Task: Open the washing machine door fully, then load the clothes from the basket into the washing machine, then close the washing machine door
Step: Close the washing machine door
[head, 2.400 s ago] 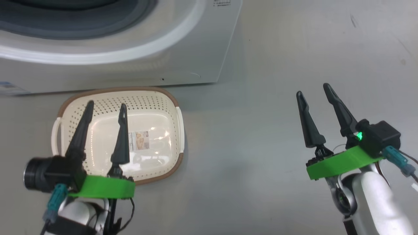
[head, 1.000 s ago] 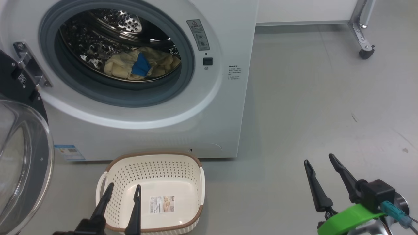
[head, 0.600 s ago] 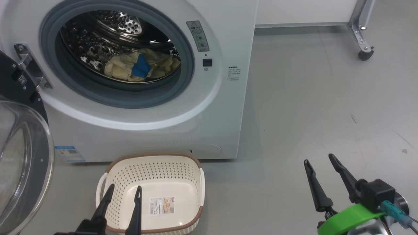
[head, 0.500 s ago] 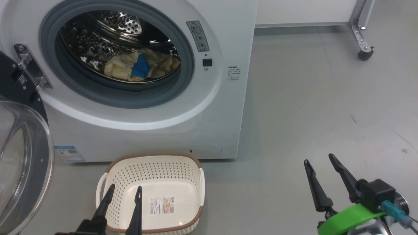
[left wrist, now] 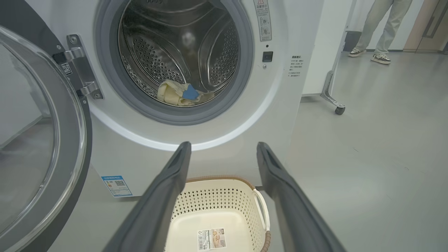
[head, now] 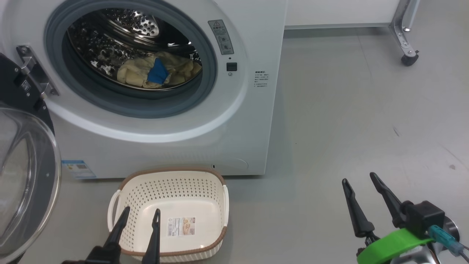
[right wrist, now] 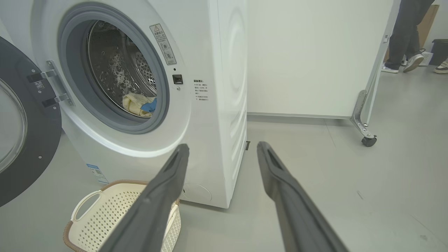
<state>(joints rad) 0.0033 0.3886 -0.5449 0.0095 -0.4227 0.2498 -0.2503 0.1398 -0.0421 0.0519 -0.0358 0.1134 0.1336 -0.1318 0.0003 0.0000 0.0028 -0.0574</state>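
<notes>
Door: the washing machine door [head: 25,172] is swung out on its hinge [head: 33,71] at the left of the washing machine [head: 220,121]. The mouth stands wide open.

Load: through the grey gasket [head: 128,106] I see the clothes [head: 157,73]. They are a cream-yellow heap with one blue patch, lying low at the front of the steel drum [head: 121,33].

Basket: the basket [head: 172,189] stands upright on the grey floor [head: 348,110], just before the machine's foot and below the opening. Its bare bottom shows the label [head: 181,226].

Left claw [head: 142,209]: released, fingers spread, nothing between them. It points toward the machine over the basket's near rim. I cannot tell how high above it.

Right claw [head: 358,177]: released too, fingers apart and holding nothing. It sits over bare floor, well to the right of basket and machine.

Other: a blue sticker [head: 78,168] sits low on the machine's front, near the door. A castor [head: 406,60] on a metal leg is far back on the floor. In the left wrist view I note a person's legs [left wrist: 381,28] beyond it.
</notes>
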